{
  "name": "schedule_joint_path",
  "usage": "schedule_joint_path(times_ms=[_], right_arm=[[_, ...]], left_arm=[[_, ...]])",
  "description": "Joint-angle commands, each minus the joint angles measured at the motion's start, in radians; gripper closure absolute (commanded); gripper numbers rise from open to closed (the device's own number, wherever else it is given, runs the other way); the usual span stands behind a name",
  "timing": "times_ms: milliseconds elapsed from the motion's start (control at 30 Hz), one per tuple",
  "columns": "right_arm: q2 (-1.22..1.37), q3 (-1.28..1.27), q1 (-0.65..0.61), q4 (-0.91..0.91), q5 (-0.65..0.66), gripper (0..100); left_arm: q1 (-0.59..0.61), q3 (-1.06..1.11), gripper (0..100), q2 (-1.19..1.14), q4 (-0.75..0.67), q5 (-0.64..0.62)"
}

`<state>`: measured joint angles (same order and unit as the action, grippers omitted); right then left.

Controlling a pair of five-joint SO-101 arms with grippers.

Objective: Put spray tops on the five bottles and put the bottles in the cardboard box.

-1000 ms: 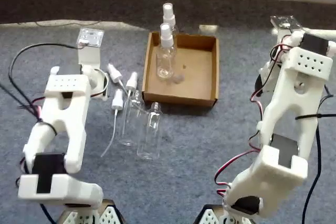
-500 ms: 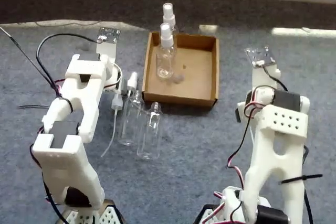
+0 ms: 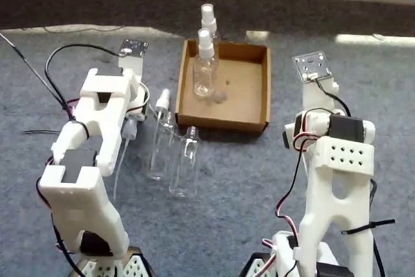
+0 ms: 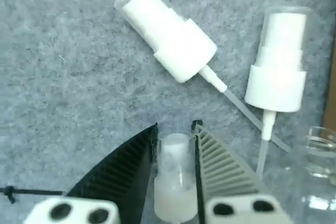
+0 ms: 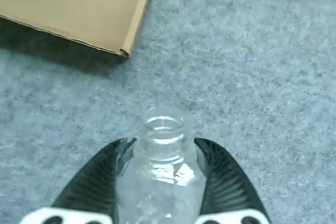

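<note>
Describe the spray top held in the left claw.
The spray top looks like white plastic, with a clear cap over the nozzle and a wider collar below it. It is clamped in the left claw between black ribbed fingers, one on each side of the cap, with the cap end pointing away from the wrist. In the high view its thin dip tube trails from it toward the arm's base. Nothing else visibly touches it.

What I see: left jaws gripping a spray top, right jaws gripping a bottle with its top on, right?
Not quite: the bottle in the right jaws has no top; the right wrist view shows its open neck. The left jaws do grip a spray top.
</note>
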<state>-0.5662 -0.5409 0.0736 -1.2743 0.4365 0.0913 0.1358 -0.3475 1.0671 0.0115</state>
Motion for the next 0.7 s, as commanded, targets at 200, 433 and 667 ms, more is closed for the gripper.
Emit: schedule_joint_path(times_ms=[200, 433, 667], right_arm=[[-0.079, 0.012, -0.213, 0.225, -0.152, 99.5], [-0.325, -0.142, -0.429, 0.444, -0.235, 99.5], [-0.67, -0.527, -0.553, 0.714, -0.227, 99.5]], left_arm=[[0.068, -0.245, 96, 0.496, 0.227, -0.029], [0.041, -0.242, 97, 0.943, 0.222, -0.17], [-0.188, -0.245, 97, 1.101, 0.103, -0.222]])
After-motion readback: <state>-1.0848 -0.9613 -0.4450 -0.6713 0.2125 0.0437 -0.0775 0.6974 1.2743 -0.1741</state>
